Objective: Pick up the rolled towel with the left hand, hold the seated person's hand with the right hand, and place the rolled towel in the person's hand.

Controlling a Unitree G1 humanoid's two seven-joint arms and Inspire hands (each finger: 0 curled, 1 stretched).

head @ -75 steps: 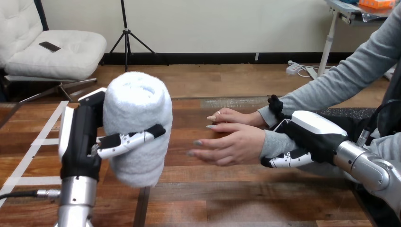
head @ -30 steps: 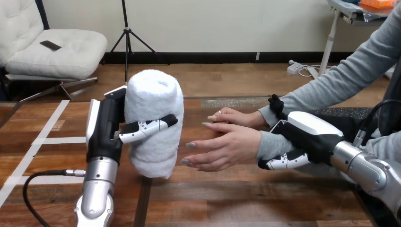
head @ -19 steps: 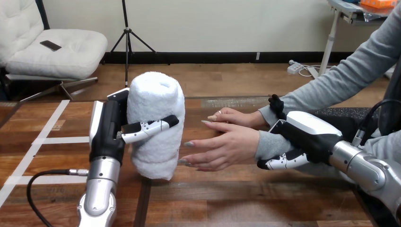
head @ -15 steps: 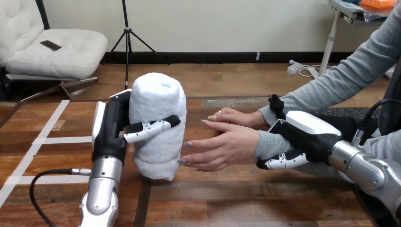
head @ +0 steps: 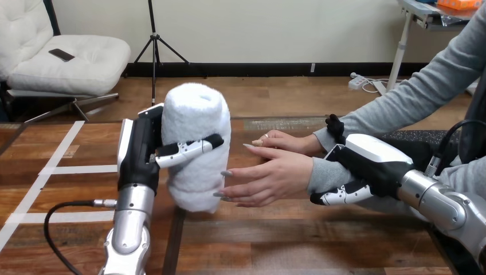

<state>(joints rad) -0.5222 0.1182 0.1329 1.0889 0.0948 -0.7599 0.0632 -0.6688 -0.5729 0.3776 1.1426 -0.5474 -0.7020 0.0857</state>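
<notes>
Wooden table (head: 298, 240), head view: dark planks run across the frame, with white tape strips (head: 57, 170) laid on the left part.

Left arm: the silver left forearm (head: 129, 229) rises nearly vertical from the bottom edge, left of centre. The left robot hand (head: 139, 154) stands upright on it, its white back shell facing left and its palm facing right. Its fingers are curled round the rolled towel (head: 198, 132), and one black-and-white finger crosses the front of the towel at mid-height.

Rolled towel: white, held on end with its top leaning slightly right. It is clear of the table, with its lower end hanging above the planks.

Person's hand (head: 269, 177): it extends from the right on a grey sleeve (head: 324, 175), palm turned toward the towel and fingers spread. Its fingertips lie at the towel's lower right edge. A second hand of the person (head: 281, 140) rests just behind it on the table.

Right arm: the silver right forearm (head: 447, 206) enters from the lower right and angles up and to the left. The right robot hand (head: 369, 163) sits at the wrist of the nearer hand, back shell upward. One finger shows beneath the sleeve and a black fingertip shows above it, so the hand appears closed round the wrist, though the sleeve hides most of the contact.
</notes>
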